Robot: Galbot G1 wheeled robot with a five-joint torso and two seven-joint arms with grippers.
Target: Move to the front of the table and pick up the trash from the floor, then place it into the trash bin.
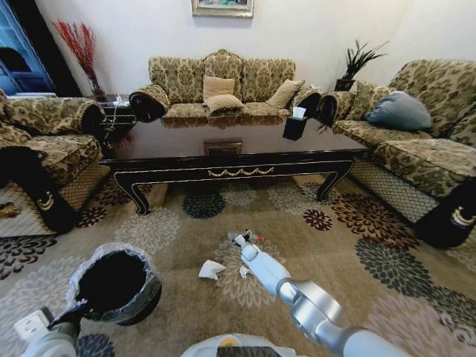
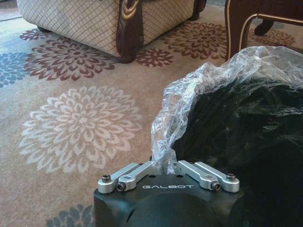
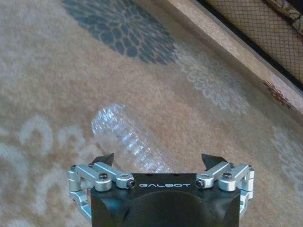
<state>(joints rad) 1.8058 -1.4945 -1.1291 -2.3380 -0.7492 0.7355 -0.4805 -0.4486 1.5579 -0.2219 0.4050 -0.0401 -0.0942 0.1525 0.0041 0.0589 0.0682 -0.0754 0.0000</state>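
The trash bin [image 1: 115, 286], black with a crinkled clear liner [image 2: 199, 85], stands on the floor [image 1: 335, 253] at my lower left. My left gripper [image 2: 165, 166] is shut on its lined rim. My right arm reaches forward and down, with its gripper [image 1: 239, 239] low over the carpet. In the right wrist view that gripper [image 3: 158, 160] is open, and a clear ribbed plastic bottle [image 3: 125, 137] lies between its spread fingers. A crumpled white paper wad [image 1: 211, 270] and a small white scrap [image 1: 243, 271] lie just left of the right arm. The dark table [image 1: 238, 172] stands beyond.
A black tissue box [image 1: 294, 126] sits on the table top. Patterned sofas surround the carpet on the left [image 1: 44, 149], behind [image 1: 223, 89] and on the right [image 1: 424, 141]. A sofa base [image 2: 94, 23] and a table leg [image 2: 236, 28] stand near the bin.
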